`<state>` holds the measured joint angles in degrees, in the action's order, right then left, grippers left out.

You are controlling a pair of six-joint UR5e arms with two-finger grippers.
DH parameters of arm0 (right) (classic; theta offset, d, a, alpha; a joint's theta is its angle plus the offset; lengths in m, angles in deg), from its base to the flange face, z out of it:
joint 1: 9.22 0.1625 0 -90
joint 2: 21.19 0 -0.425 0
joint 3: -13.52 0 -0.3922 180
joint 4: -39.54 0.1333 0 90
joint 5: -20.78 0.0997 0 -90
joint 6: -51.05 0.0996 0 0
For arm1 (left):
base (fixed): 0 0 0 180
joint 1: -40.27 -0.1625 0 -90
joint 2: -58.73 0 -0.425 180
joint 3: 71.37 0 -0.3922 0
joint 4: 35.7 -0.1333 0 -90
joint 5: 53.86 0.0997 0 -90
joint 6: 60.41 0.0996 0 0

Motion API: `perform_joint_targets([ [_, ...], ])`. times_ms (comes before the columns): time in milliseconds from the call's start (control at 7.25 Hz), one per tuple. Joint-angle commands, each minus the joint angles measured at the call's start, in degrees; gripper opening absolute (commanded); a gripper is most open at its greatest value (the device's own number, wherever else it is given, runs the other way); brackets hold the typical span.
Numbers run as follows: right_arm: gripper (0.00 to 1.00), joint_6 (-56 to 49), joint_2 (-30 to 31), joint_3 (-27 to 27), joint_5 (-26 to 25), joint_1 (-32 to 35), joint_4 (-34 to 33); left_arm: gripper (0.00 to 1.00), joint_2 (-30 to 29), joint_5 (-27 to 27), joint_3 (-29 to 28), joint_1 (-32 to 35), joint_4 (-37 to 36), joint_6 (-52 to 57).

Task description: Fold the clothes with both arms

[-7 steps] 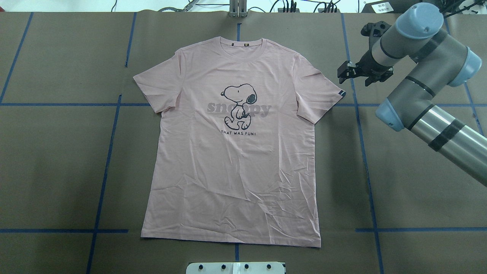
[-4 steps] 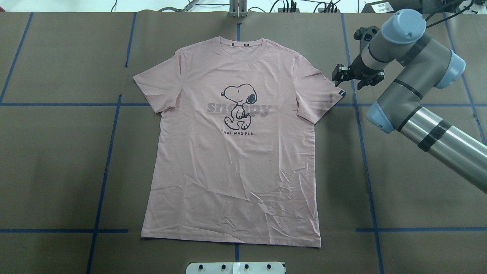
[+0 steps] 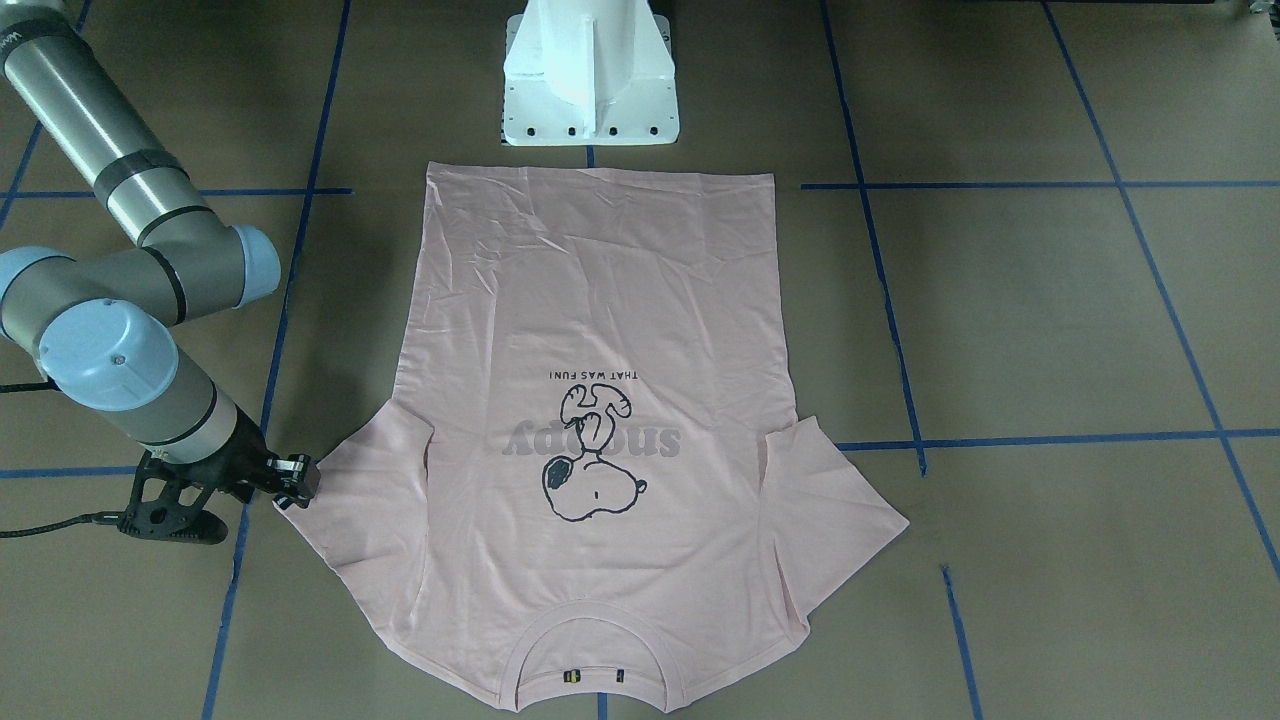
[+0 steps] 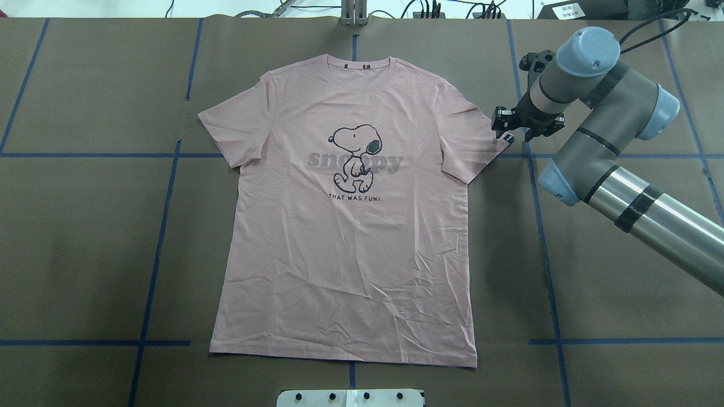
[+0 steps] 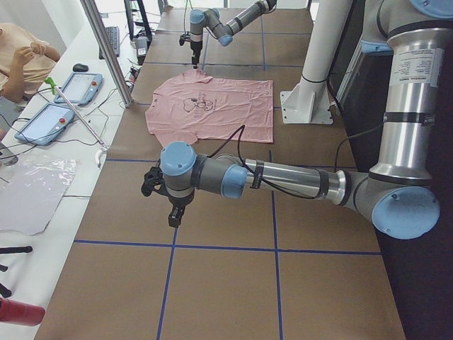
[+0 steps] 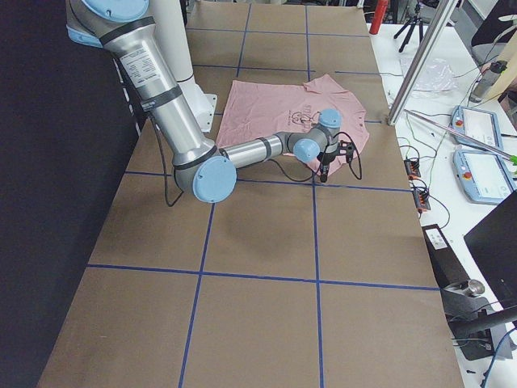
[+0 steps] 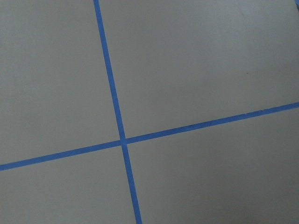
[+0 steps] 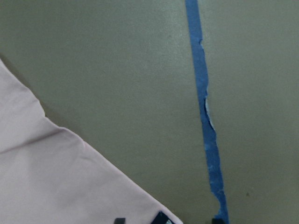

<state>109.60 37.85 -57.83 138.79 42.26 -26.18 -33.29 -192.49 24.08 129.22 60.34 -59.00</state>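
The pink T-shirt (image 4: pixel 350 226) lies flat and face up on the brown table, collar (image 4: pixel 359 68) at the far side. My right gripper (image 4: pixel 512 131) is closing, fingers pointing down, right over the tip of the shirt's right-hand sleeve (image 4: pixel 472 135); it also shows in the front-facing view (image 3: pixel 295 482). The right wrist view shows that sleeve's corner (image 8: pixel 60 177) and its small black tag (image 8: pixel 162 217) at the bottom edge. My left gripper (image 5: pixel 173 212) hovers over bare table well away from the shirt (image 5: pixel 212 106); I cannot tell whether it is open or shut.
Blue tape lines (image 4: pixel 543 237) grid the table. The white pedestal base (image 3: pixel 588 70) stands behind the shirt's hem. A side bench with tablets (image 5: pixel 78 88) and a seated person (image 5: pixel 18 49) runs along the table's far side.
My right arm has swung left and slightly toward the robot, bringing its gripper from beside the shirt to over the sleeve tip. The shirt has not moved.
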Motion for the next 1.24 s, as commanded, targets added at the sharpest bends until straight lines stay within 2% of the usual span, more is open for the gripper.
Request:
perform_joint_targets([
  [0, 0.49, 0.07, -1.99, 2.61, -0.07, -0.06, -0.02, 1.0, 0.0, 0.03, 0.0, 0.0, 0.03, 0.0],
  [138, 0.05, 0.33, -1.91, 2.62, -0.07, 0.11, -0.02, 1.0, 0.0, 0.03, 0.0, 0.0, 0.03, 0.09],
  [276, 0.0, 0.33, -1.91, 2.62, 0.02, 0.29, -0.02, 1.0, 0.0, 0.03, 0.0, 0.0, 0.03, 0.09],
  [690, 0.0, 0.42, -1.99, 1.4, 0.37, 0.46, 0.07, 1.0, 0.0, 0.03, 0.08, 0.0, 0.03, 0.09],
  [966, 0.0, 3.39, -5.14, 0.77, 0.29, 0.03, -0.02, 1.0, 0.0, -0.06, 0.08, 0.0, 0.03, 0.09],
  [1103, 0.0, 8.37, -8.03, 1.03, 0.11, -0.93, -0.46, 1.0, 0.0, -0.06, 0.34, 0.0, 0.03, 0.09],
])
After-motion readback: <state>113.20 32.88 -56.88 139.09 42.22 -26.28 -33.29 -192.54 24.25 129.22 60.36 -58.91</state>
